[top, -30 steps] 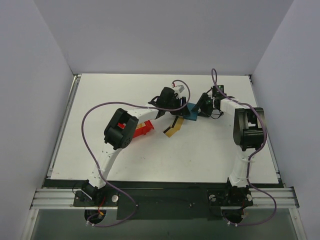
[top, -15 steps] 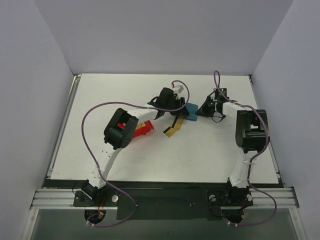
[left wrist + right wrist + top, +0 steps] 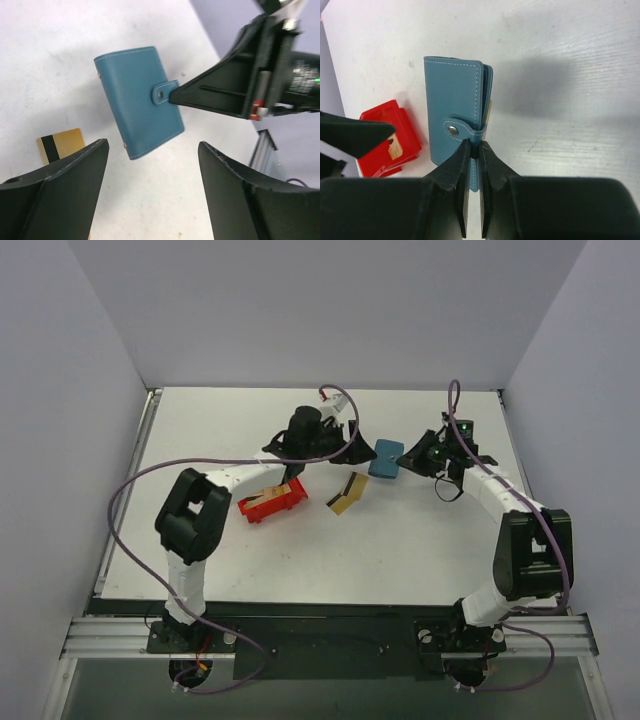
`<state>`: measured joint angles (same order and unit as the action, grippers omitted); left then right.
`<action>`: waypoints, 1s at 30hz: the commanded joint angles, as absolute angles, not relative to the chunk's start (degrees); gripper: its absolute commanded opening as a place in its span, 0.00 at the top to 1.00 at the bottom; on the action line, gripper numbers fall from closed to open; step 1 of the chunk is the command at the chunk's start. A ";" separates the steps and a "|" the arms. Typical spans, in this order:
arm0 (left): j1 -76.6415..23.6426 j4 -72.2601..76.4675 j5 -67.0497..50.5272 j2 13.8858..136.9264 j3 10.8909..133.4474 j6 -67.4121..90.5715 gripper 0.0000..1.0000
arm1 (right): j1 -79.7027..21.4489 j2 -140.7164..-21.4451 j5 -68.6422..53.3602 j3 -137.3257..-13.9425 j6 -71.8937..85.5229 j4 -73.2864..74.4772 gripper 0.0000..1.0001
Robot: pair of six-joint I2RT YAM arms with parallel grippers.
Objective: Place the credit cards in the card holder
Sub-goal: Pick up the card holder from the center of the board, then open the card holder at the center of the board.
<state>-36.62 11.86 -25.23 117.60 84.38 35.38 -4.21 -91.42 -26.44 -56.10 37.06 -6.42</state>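
Observation:
The card holder [image 3: 386, 458] is a teal-blue wallet, folded shut with its snap tab [image 3: 161, 92] fastened. My right gripper [image 3: 474, 146] is shut on the wallet's edge just below the tab, reaching in from the right [image 3: 410, 459]. A thin tan edge shows behind the wallet. My left gripper [image 3: 152, 146] is open and holds nothing, just left of the wallet [image 3: 358, 452] and not touching it. The gold-tan credit cards [image 3: 347, 493] with a dark stripe lie on the table in front of the wallet. One of them [image 3: 60, 144] shows by my left finger.
A red plastic bin [image 3: 272, 502] lies left of the cards, also visible in the right wrist view [image 3: 385, 137]. The white table [image 3: 400, 550] is walled in on three sides. Purple cables loop over both arms.
My right gripper closed on the wallet's edge and its arm swung out to the right. My left gripper opened wider and backed off the wallet, its elbow swinging left.

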 commanded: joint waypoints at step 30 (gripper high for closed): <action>-36.39 22.85 -21.18 66.27 39.81 42.36 0.08 | -17.49 -68.21 -51.68 -41.92 44.82 -26.01 1.00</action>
